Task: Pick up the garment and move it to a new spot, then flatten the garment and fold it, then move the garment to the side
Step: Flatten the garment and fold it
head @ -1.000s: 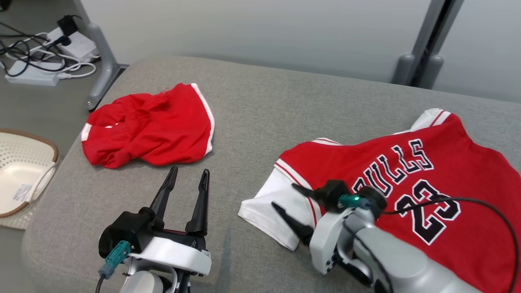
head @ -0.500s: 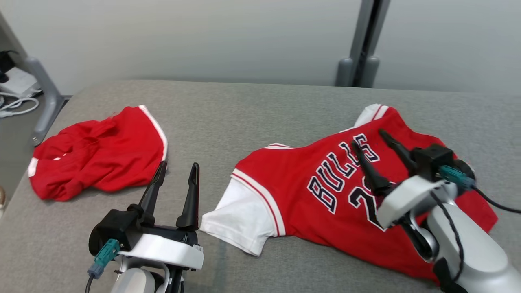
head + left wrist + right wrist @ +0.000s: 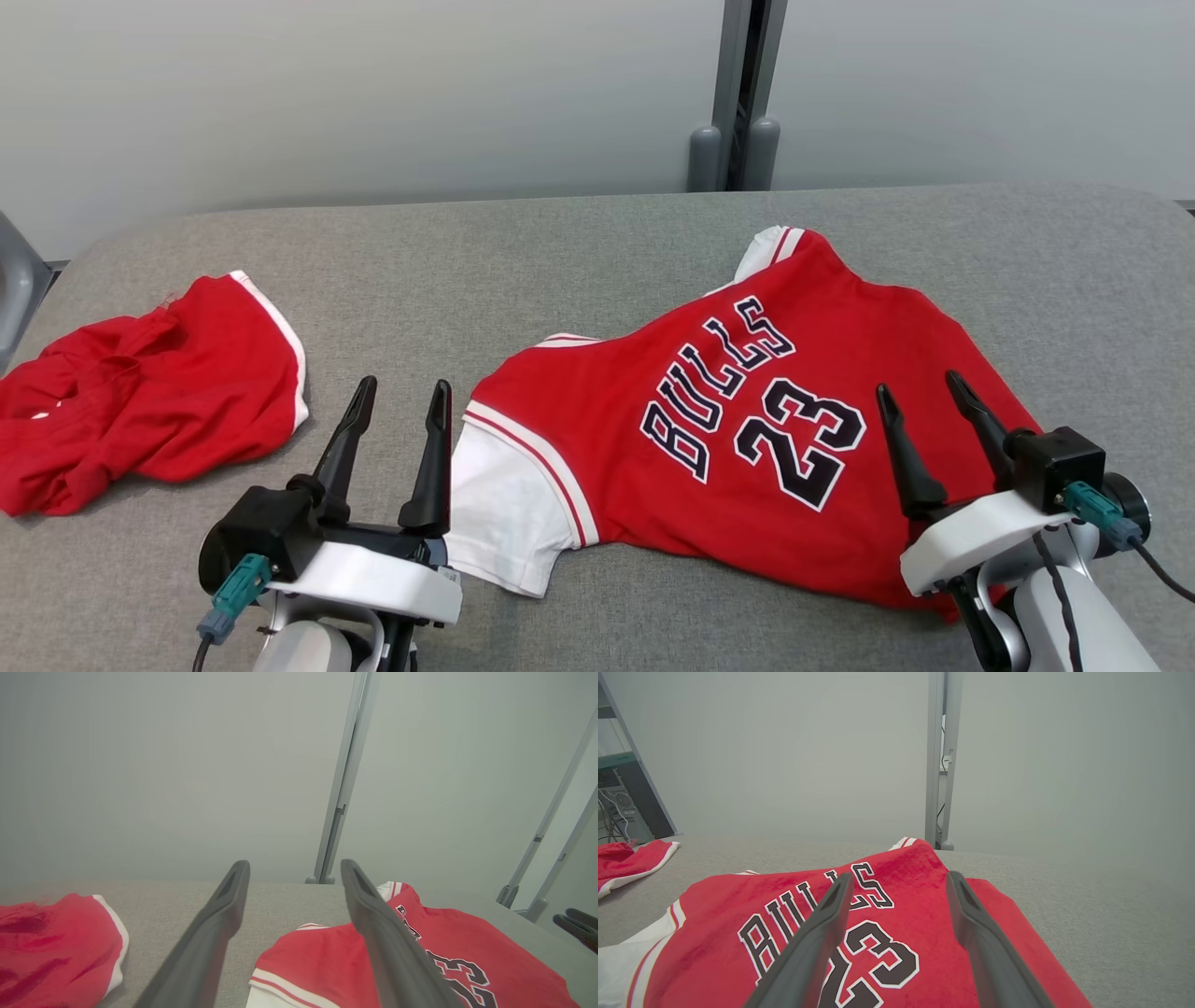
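A red jersey garment (image 3: 747, 439) with "BULLS 23" lettering and white sleeves lies spread on the grey padded table (image 3: 579, 261); it also appears in the left wrist view (image 3: 322, 961) and the right wrist view (image 3: 896, 933). My left gripper (image 3: 403, 390) stands open at the lower left, its tips beside the jersey's white sleeve (image 3: 499, 509), holding nothing. Over the jersey's lower right edge my right gripper (image 3: 920, 387) is open and empty, fingers pointing up the view. In each wrist view the two dark fingers (image 3: 219, 933) (image 3: 817, 942) are spread apart.
A second red garment with white trim (image 3: 140, 392) lies crumpled at the table's left, also in the left wrist view (image 3: 51, 947). A grey post (image 3: 738, 93) rises behind the table against a pale wall. A grey frame leg (image 3: 14, 280) stands at the far left.
The head camera has swung right, shifting the scene left. My right gripper has drawn back from the jersey's left sleeve to its lower right edge, fingers now pointing up. The left gripper stays open.
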